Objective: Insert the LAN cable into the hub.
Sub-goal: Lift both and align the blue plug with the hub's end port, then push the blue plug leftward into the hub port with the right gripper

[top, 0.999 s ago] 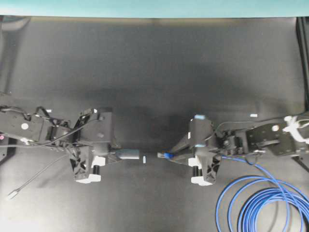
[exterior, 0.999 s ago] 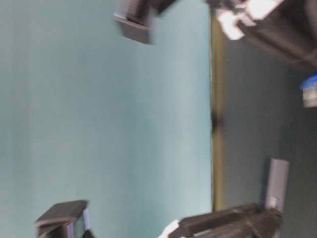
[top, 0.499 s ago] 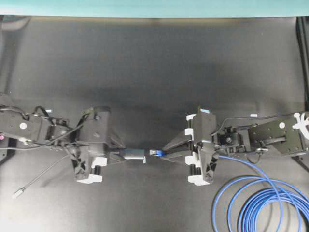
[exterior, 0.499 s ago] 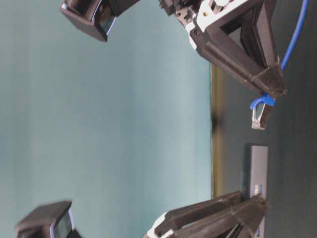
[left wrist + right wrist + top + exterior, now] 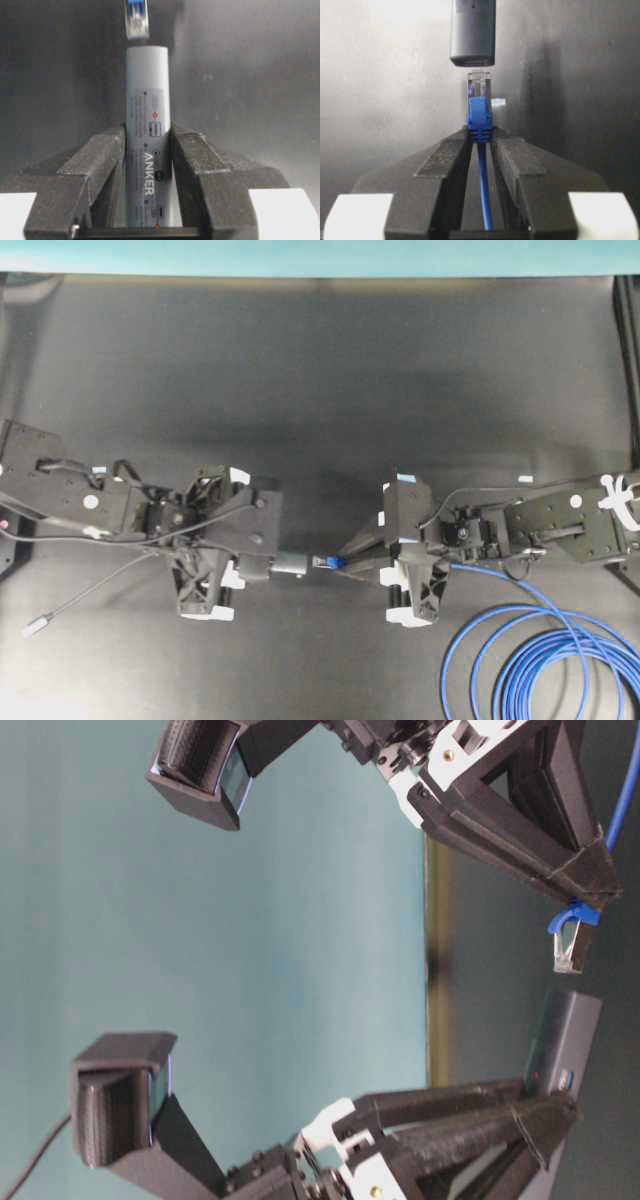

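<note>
LAN cable (image 5: 520, 660): bright blue, most of it looped on the table at lower right; one run leads up to the right arm. Its clear plug (image 5: 479, 87) with blue boot projects beyond the fingertips, clear of the table.
Hub (image 5: 148, 130): slim grey bar, held level in the air, open end facing the plug.
Plug to hub: just short of the port; a narrow gap shows in the right wrist view. Not yet inserted. The table-level view suggests the plug sits slightly off the hub's line.
Right gripper (image 5: 480, 137): clenched on the cable just behind the boot.
Left gripper (image 5: 148, 150): clamped across the middle of the hub.
Change: a second ago the two parts stood clearly apart; the left arm has since carried the hub toward the plug, and the gap has nearly closed.
Meaning: approach is all but complete. Judged remaining: a fine alignment check, then a straight push home.
Table (image 5: 320, 370): dark mat.
</note>
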